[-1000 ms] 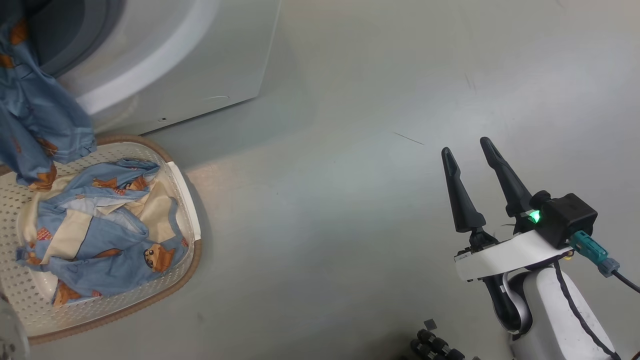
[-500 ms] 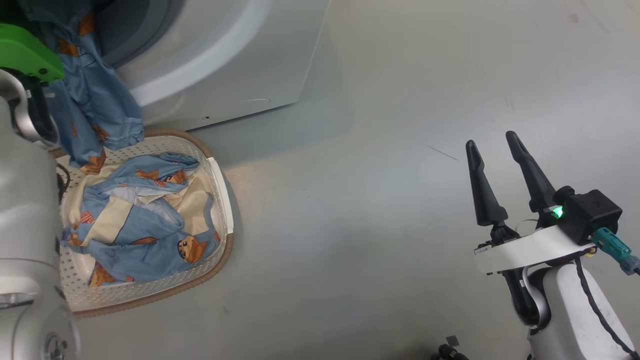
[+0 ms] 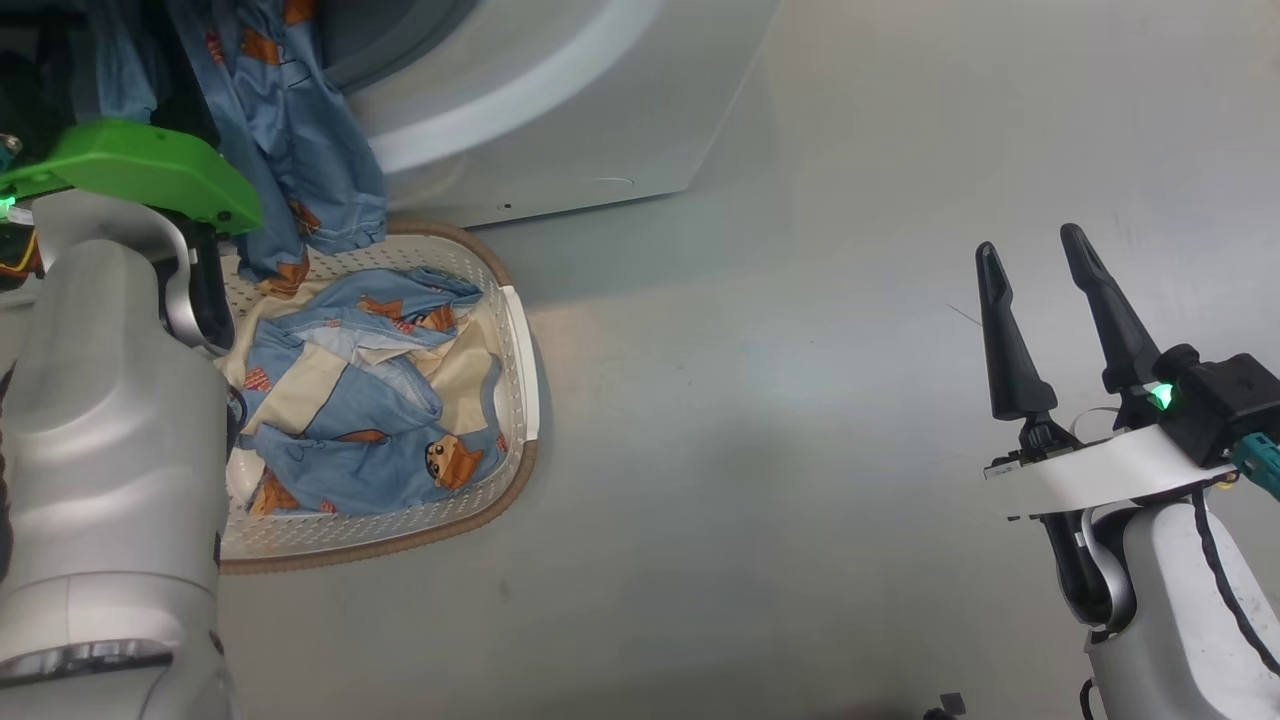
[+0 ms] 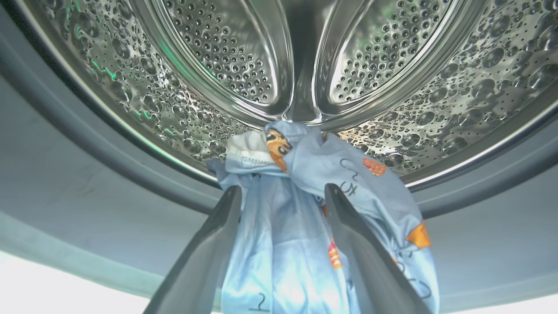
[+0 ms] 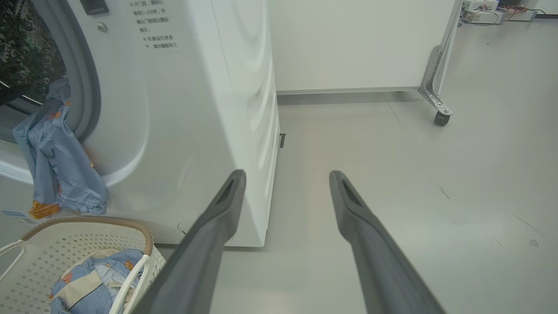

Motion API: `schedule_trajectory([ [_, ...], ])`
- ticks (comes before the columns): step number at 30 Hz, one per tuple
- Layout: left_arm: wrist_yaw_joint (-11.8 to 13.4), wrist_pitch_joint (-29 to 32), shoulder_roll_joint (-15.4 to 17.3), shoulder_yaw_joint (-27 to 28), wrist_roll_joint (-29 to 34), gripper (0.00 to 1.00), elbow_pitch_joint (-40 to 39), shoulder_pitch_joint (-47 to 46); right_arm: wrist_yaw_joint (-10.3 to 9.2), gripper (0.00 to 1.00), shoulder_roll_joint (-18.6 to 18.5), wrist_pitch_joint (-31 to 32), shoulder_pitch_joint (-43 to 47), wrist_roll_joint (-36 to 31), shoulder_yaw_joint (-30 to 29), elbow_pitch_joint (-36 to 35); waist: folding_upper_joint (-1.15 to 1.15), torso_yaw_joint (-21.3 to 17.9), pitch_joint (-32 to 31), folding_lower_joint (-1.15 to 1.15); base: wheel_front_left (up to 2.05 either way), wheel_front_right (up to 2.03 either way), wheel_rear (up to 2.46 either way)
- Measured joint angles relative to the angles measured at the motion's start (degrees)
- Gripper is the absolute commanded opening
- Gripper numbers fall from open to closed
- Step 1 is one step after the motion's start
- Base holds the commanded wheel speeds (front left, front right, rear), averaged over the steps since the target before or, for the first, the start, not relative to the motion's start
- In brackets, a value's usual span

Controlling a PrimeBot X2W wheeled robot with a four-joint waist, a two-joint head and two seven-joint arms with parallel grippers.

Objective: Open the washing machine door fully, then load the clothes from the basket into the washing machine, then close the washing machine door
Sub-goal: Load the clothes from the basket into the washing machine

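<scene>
- wide apart at the left gripper (image 4: 282,189), either side of one blue piece of the clothes (image 4: 279,261), so nothing pinched.
- draped over the lip of the washing machine (image 3: 600,130), half in, probably needing a push.
- more lying in the basket (image 3: 520,340), just below the opening for a short reach.
- parked wide and empty over bare floor (image 3: 750,450), out of the way: right gripper (image 3: 1030,245).

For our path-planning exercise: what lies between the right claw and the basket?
Bare grey floor separates the right claw from the basket, shown in the head view.
</scene>
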Motion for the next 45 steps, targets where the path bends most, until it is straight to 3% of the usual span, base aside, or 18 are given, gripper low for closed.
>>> schedule_trajectory([
  [9, -0.54, -0.11, -0.41, -0.53, -0.01, 1.00, -7.49, 6.57, 0.00, 1.00, -0.21, 0.00, -0.75, -0.43, 0.36, 0.13, 0.00, 2.93, 0.29, 0.00, 0.00, 0.00, 0.00],
  [32, -0.86, -0.24, -1.36, -2.89, -2.87, 1.00, -25.76, 32.82, 0.00, 1.00, -1.16, 0.00, -0.55, -0.60, -0.81, 0.52, 0.00, 4.99, -2.93, 0.00, 0.00, 0.00, 0.00],
  [45, -0.86, -0.25, -1.34, -4.88, -3.47, 1.00, -34.31, 39.98, 0.00, 1.00, -1.38, 0.00, 0.58, -0.84, -1.09, 0.59, 0.00, 5.51, -3.60, 0.00, 0.00, 0.00, 0.00],
])
